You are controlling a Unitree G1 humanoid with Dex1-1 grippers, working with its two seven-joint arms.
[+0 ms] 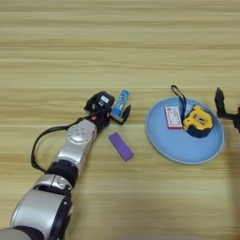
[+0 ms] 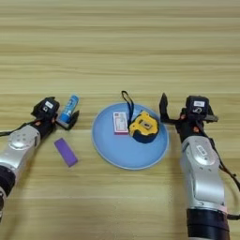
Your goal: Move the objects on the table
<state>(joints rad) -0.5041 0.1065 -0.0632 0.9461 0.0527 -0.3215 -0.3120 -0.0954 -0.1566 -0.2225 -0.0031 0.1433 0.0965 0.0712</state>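
A blue-and-white glue stick [image 1: 121, 101] lies on the table [image 1: 117, 42] left of centre. My left gripper [image 1: 116, 115] is open, its fingers [image 1: 125, 113] straddling the stick's near end. A purple block [image 1: 121, 146] lies flat just in front of it. On the round light-blue plate [image 1: 187, 150] sit the yellow-and-black tape measure [image 1: 197, 121], its black strap loop [image 1: 179, 96] trailing over the far rim, and a small white-and-pink card [image 1: 173, 117]. Just right of the plate, my right gripper [image 2: 180, 113] hovers open, holding nothing.
My left arm [image 1: 77, 145] reaches in from the lower left with a black cable looping beside it. The right arm [image 2: 201, 173] comes up from the lower right. Bare wooden planks stretch across the far half of the table.
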